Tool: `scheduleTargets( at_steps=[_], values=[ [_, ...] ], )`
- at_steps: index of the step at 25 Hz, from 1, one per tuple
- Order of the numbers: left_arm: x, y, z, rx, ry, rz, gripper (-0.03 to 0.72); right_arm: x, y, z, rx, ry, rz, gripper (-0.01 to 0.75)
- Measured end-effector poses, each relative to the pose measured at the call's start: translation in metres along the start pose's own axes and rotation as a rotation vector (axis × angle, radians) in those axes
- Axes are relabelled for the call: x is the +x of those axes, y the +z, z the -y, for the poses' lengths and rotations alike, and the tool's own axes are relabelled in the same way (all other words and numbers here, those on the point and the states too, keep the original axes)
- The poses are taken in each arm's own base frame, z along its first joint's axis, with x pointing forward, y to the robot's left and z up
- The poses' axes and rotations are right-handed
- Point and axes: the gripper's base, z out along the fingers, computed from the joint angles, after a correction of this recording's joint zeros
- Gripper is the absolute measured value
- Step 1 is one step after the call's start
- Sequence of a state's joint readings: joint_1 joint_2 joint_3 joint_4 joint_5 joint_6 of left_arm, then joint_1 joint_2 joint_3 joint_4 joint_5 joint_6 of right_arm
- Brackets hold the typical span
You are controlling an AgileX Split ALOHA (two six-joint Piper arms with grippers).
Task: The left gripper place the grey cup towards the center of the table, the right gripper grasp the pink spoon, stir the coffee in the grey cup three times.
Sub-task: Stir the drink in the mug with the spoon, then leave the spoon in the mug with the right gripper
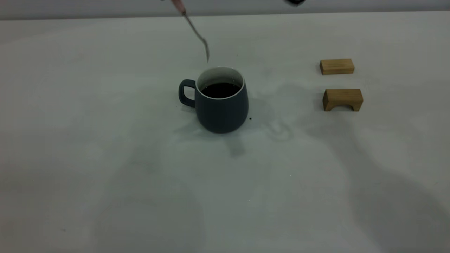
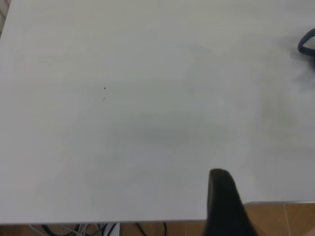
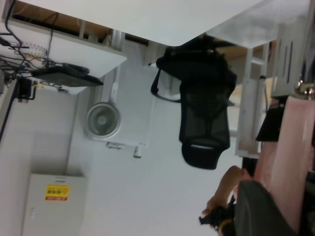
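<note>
Cup (image 1: 220,102) is sitting mid-table with coffee (image 1: 220,90) inside. Right gripper (image 3: 275,196) is clamping the spoon (image 1: 197,33), tip hanging above the rim. Next: lowering into coffee. Left gripper: state unclear.

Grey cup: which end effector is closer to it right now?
Right, likely. The right end effector, above the exterior view, holds the pink spoon with its bowl just over the grey cup's rim. The left end effector is by the table's edge, the cup far off.
</note>
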State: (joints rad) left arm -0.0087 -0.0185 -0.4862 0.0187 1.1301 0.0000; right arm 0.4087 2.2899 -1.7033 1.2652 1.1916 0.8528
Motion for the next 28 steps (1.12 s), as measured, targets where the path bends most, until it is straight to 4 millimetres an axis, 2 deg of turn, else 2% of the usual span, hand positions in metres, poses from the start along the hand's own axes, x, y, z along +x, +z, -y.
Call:
scheduleTargets(
  at_steps=[5,9,16,28],
  values=[
    [0.000,0.000,0.000,0.000,0.000,0.000,0.505,-0.032,0.017,0.006,0.011,0.026,-0.007,0.145],
    [0.000,0.000,0.000,0.000,0.000,0.000,0.505,-0.050,0.025,0.010,0.015,-0.001,0.002,0.145],
    [0.000,0.000,0.000,0.000,0.000,0.000,0.505,-0.083,0.026,0.014,-0.010,-0.030,0.040,0.145],
    [0.000,0.000,0.000,0.000,0.000,0.000,0.505,-0.116,0.037,0.016,-0.135,-0.026,-0.020,0.145]
  ],
)
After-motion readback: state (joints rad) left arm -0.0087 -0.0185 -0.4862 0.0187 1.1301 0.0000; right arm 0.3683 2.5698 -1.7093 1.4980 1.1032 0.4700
